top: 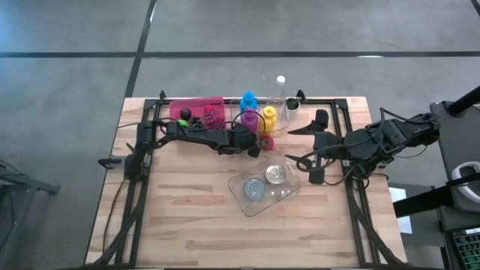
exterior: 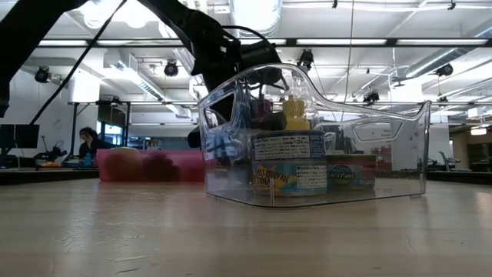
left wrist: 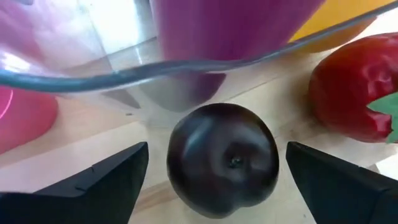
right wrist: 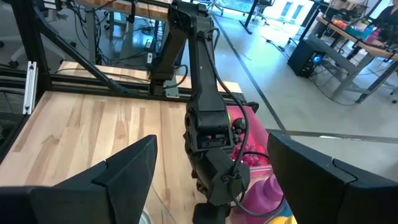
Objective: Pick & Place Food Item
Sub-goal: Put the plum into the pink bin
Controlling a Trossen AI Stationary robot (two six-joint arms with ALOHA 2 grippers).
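Note:
A dark purple plum [left wrist: 222, 158] rests on the wooden table [top: 187, 217] beside a red strawberry [left wrist: 354, 87]. My left gripper [left wrist: 217, 149] is open and tipped down over the plum, one finger on each side of it and neither touching. In the high view this gripper [top: 253, 146] is near the bottles at the table's far middle. My right gripper [top: 291, 144] hangs open, raised above the table right of centre, with nothing between its fingers [right wrist: 118, 174].
A clear bin [top: 264, 189] holding three cans [exterior: 288, 173] stands at mid table, just nearer than the left gripper. A pink tray [top: 199, 112] with fruit sits at the far left. Purple [top: 249, 112], yellow [top: 268, 120] and clear [top: 281, 94] bottles crowd the far edge.

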